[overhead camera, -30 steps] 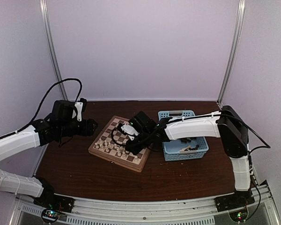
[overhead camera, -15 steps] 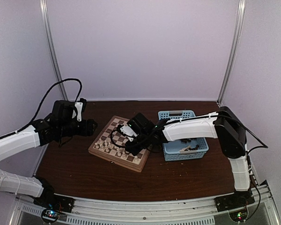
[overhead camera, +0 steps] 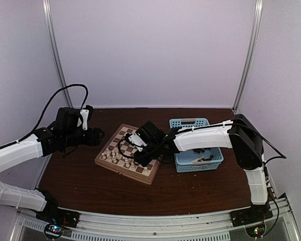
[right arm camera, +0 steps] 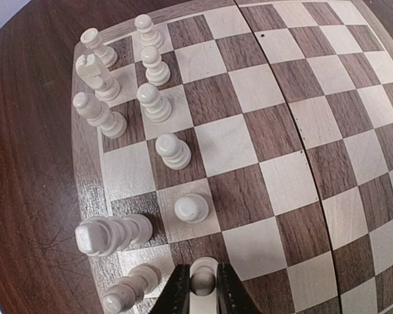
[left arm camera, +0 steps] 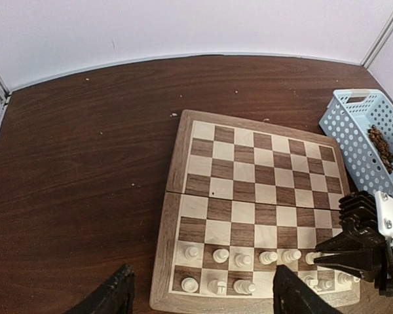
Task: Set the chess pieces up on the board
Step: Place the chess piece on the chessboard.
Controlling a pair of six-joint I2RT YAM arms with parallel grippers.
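The board [overhead camera: 121, 169] lies mid-table, also in the left wrist view [left arm camera: 249, 163] and close below the right wrist camera [right arm camera: 281, 131]. Several cream-white chess pieces [right arm camera: 173, 150] stand in two rows along its near edge [left arm camera: 242, 260]. My right gripper [overhead camera: 139, 159] is low over that edge, and in its wrist view [right arm camera: 204, 298] the fingers press both sides of a white pawn [right arm camera: 204, 281] standing on a dark square. My left gripper [overhead camera: 98, 135] hovers left of the board, open with nothing between its fingers [left arm camera: 206, 297]. Dark pieces [left arm camera: 381, 140] lie in the basket.
A light-blue perforated basket [overhead camera: 195, 123] sits right of the board, its corner in the left wrist view [left arm camera: 354, 127]. A tall white piece [right arm camera: 111, 234] stands close to the left of the right fingers. Walls close the table on three sides.
The right arm shifted slightly left and lower over the board's near edge. The left arm has not moved.
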